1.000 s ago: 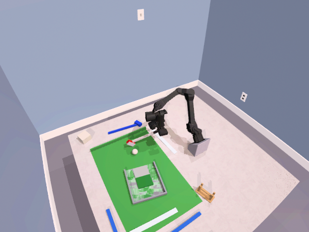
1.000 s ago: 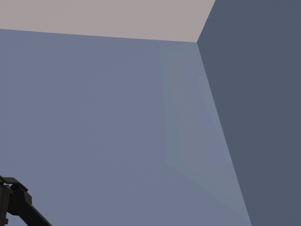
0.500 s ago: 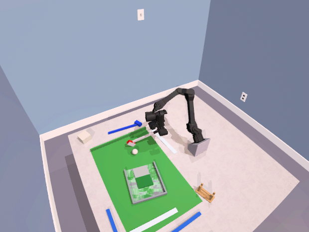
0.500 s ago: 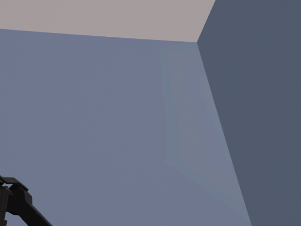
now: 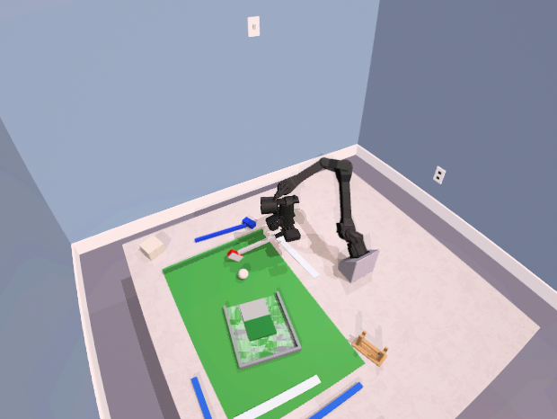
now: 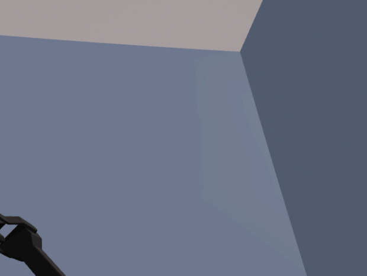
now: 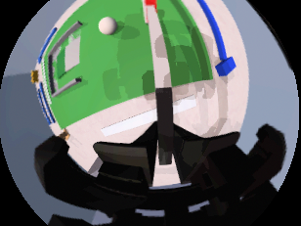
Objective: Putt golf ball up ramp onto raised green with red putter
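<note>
Putters: 2; red putter [image 5: 234, 255] [image 7: 150, 4] at mat's wall end, blue putter [image 5: 221, 233] [image 7: 225, 66] outside wall
Ball: 1 golf ball [image 5: 243, 273] [image 7: 107, 25], on green mat [image 5: 310, 324] [image 7: 93, 92] btwn red head & ramp [image 5: 255, 309] [image 7: 72, 50]
Rails nr ramp: grey, 3 sides
Arm: 1, bent over, wrist low nr mat corner
Claw [image 5: 278, 236] [image 7: 161, 123]: clenched on red putter's grip

The top view is bright and evenly lit, with soft shadows beside the arm [image 5: 344, 198]. The exterior view is dimmer, a faint pale patch toward three o'clock. The wrist view bows at its round edges, darkest at six o'clock.
</note>
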